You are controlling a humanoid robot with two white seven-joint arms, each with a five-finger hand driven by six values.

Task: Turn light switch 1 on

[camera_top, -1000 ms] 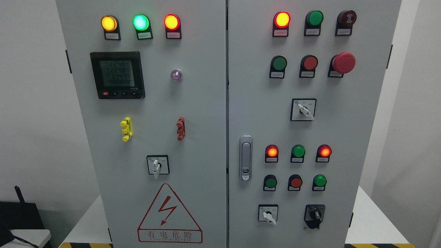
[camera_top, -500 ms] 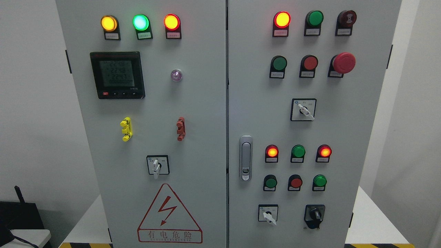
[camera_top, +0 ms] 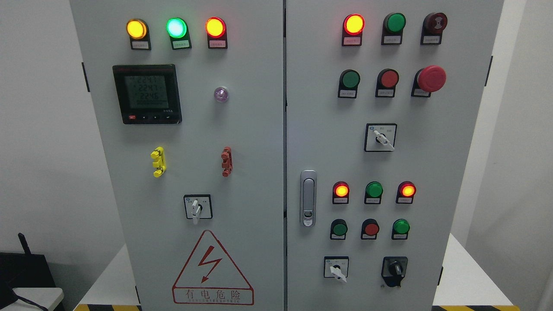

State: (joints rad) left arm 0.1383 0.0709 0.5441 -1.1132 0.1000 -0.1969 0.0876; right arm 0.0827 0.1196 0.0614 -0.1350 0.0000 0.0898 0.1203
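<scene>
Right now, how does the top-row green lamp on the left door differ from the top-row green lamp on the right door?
The green round lamp on the left door glows bright, with a pale centre; the green round lamp on the right door looks dark and unlit. The left one sits between a lit amber and a lit red lamp; the right one between a lit red lamp and a dark red device. Both have small label plates beneath.

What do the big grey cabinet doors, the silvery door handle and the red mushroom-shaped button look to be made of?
The cabinet doors look like painted sheet metal: flat, pale grey, matte, with a soft glow around the lit lamps. The door handle seems to be metal with a satin chrome finish, judging by its bright silvery sheen. The red mushroom button looks like moulded plastic, smooth and evenly coloured with a dull highlight. None of this is certain from sight alone.
</scene>
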